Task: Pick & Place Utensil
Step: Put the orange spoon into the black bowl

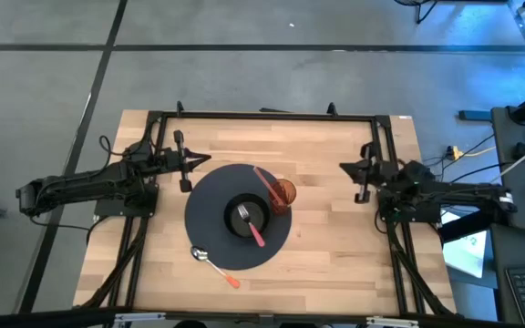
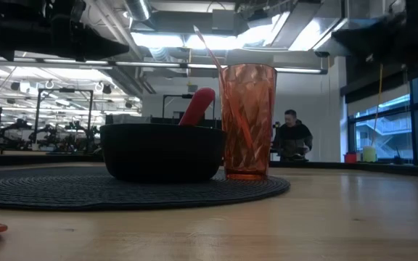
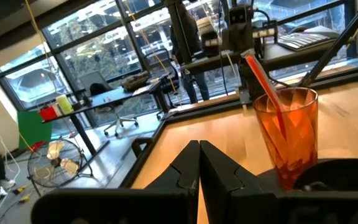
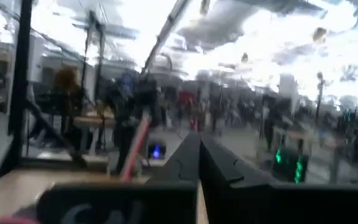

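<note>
Wooden counter (image 1: 335, 246) carries a dark round placemat (image 1: 210, 196) at its middle. On the mat sits a black bowl (image 1: 241, 227) with a fork (image 1: 250, 223) resting in it, its pink handle sticking out over the near rim. Just right of the bowl and behind it, an orange tumbler (image 1: 283, 193) holds a red straw (image 1: 264, 180). A spoon (image 1: 214, 266) with an orange handle lies at the mat's near-left edge. Left hand (image 1: 186, 173) hovers off the mat's far-left side, fingers pressed together. Right hand (image 1: 363, 182) waits well to the right, fingers likewise closed and empty.
</note>
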Robot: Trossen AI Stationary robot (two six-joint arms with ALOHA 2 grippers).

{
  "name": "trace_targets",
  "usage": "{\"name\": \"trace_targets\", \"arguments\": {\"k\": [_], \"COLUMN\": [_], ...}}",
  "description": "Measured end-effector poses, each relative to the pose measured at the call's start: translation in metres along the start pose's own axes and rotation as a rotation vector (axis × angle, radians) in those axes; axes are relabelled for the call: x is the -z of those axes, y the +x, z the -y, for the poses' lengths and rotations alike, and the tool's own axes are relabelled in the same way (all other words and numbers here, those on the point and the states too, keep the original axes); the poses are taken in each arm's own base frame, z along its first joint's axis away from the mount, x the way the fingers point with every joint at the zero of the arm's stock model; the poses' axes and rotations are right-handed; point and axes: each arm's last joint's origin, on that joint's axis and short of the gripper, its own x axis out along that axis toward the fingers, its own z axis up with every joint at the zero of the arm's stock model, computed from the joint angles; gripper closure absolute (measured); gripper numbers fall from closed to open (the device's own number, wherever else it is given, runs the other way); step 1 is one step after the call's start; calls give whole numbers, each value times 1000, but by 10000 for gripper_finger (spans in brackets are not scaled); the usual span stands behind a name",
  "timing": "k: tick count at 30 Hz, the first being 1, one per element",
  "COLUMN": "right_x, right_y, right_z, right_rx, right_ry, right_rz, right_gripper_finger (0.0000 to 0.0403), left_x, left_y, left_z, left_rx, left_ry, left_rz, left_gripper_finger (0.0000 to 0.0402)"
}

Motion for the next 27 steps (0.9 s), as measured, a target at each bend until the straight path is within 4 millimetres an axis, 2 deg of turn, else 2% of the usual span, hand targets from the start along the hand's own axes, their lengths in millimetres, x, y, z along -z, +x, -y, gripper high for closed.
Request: {"name": "trace_targets", "arguments": {"k": [3, 10, 18, 24, 27], "right_x": [6, 5, 8, 7, 7], "right_y": [0, 0, 0, 0, 0], "right_z": [3, 5, 4, 5, 5], "right_rx": [37, -17, -13, -16, -15], "right_ry": [37, 76, 67, -63, -28], "right_rz": [-59, -44, -71, -60, -59], "right_gripper_finger": [399, 397, 383, 383, 382], "left_x": [1, 2, 5, 6, 7], "left_y": [0, 0, 0, 0, 0], "left_z": [0, 1, 2, 2, 2], "left_rx": [2, 6, 15, 17, 22], "left_ry": [-1, -34, -51, -18, -12], "left_rz": [-5, -18, -48, -58, -72], "left_gripper_finger": [398, 398, 398, 398, 398]}}
